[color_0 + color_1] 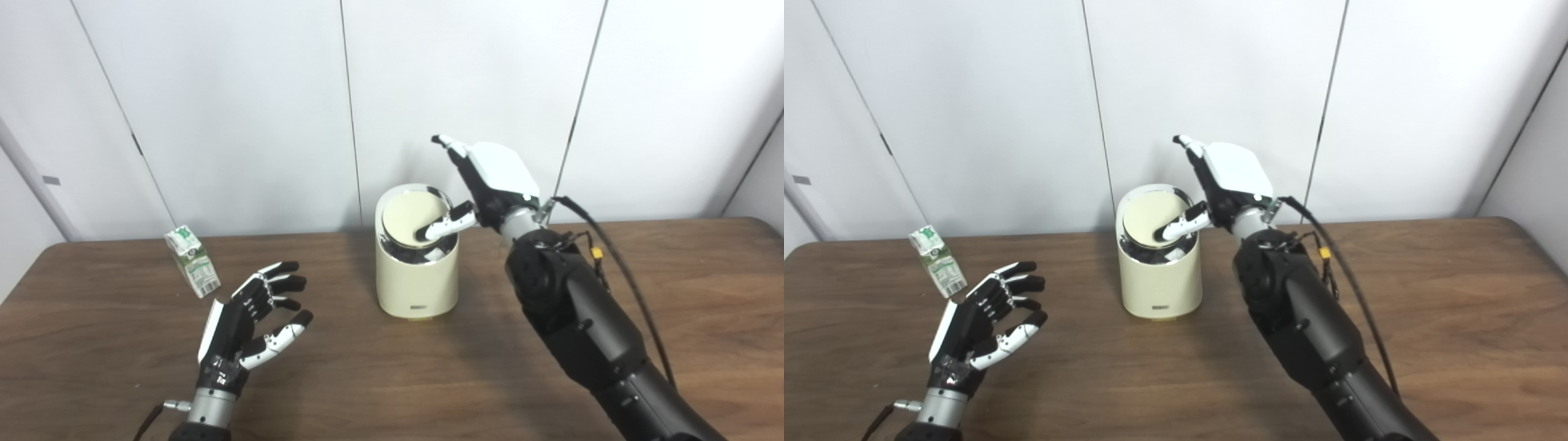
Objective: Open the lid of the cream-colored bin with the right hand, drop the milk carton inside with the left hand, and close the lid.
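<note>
Cream-coloured plastic formed the one bin (418, 269) on the table (704, 288), and its round lid (409, 218) sat shut inside the chrome rim. Over that rim hovered the right hand (490, 184), its thumb (444, 225) pressing on the lid's right part while the fingers (450, 145) pointed up and away, gripping nothing; I judged the lid still shut. Across the table, well to the left of that hand, the left hand (254, 324) hung with its palm facing right, with fingers spread and empty. One milk carton (193, 260) stood just beyond and to the left of the left hand's fingertips, not touching them, its long axis upright. The left hand was clearly the nearer of the two to the carton, and the bin lay off to its right, past the fingers. The coming move seemed to turn on the right hand's thumb pushing on the lid to open it. In all I counted one bin, one lid, one carton and two hands.
</note>
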